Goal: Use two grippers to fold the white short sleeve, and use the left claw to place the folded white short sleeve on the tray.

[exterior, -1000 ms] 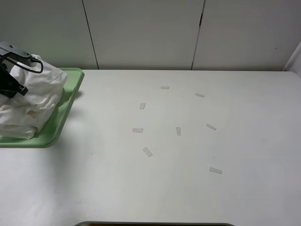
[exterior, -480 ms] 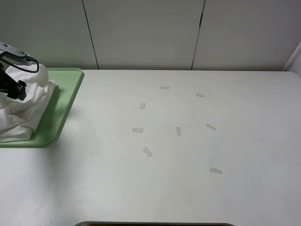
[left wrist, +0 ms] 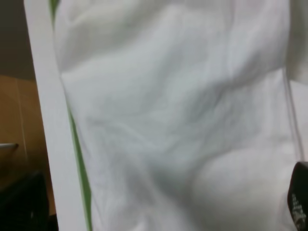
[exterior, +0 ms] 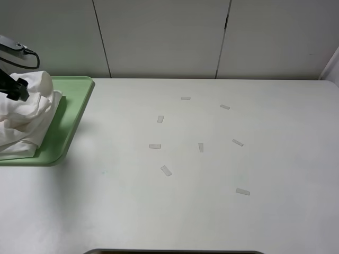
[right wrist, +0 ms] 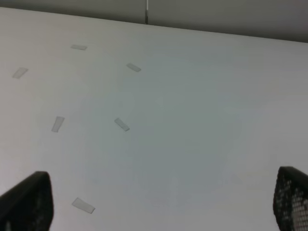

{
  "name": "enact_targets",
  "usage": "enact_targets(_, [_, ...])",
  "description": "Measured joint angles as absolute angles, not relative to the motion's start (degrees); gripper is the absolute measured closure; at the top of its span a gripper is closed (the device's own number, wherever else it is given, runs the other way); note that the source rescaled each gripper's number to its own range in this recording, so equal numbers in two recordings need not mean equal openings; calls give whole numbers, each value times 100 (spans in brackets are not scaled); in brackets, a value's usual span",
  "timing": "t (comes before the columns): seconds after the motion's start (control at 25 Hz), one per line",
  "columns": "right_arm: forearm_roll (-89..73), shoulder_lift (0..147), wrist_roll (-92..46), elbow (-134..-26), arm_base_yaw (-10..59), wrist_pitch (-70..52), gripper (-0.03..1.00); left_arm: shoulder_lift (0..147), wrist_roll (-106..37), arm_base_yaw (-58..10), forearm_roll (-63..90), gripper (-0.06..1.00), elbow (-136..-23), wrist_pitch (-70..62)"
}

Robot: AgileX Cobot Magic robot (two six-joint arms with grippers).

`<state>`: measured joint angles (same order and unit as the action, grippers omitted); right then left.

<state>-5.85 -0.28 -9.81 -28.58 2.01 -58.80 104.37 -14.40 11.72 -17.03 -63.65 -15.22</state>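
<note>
The white short sleeve [exterior: 26, 119] lies bunched and folded on the pale green tray [exterior: 74, 114] at the far left of the table. My left gripper [exterior: 16, 89] hovers just over the shirt's back part, only partly in the exterior view. In the left wrist view the shirt [left wrist: 168, 120] fills the picture, a thin strip of tray [left wrist: 79, 163] shows beside it, and the left gripper [left wrist: 161, 211] is open with its fingers far apart and no cloth pinched between them. My right gripper [right wrist: 158, 202] is open over bare table; the exterior view does not show it.
Several small white tape strips [exterior: 166, 170] are scattered over the middle of the white table [exterior: 238, 211]. A pale panelled wall stands behind the table. The left wrist view shows the table's left edge [left wrist: 48, 120] with brown floor beyond it.
The left gripper has opened and lifted off the shirt. The shirt has dropped and settled lower on the tray. The right arm has not moved.
</note>
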Motion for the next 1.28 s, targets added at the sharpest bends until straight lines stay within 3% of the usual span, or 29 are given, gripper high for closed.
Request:
enact_targets(0.44, [-585,-28,-981,-2858,201,-5880,-3,9152,-1440,781,-348,-5,-6365,-1695])
enact_targets(0.8, [-585,-28,-981,-2858,201,-5880,-3,7573,-1440,469,-65,-5,-6354,-2880])
enact_targets(1.08, [-585,-28,-981,-2858,201,-5880,-3,5224,-1440,260,398,-5,-5481,-4228])
enact_targets(1.2, [-585,-28,-981,-2858,201,-5880,-3,4946,-1440,260,398,-5,-5303,-4336])
enact_targets(1.28, [-585,-28,-981,-2858,201,-5880,-3,3406,-1037,260,412,-5,-4606,-4715])
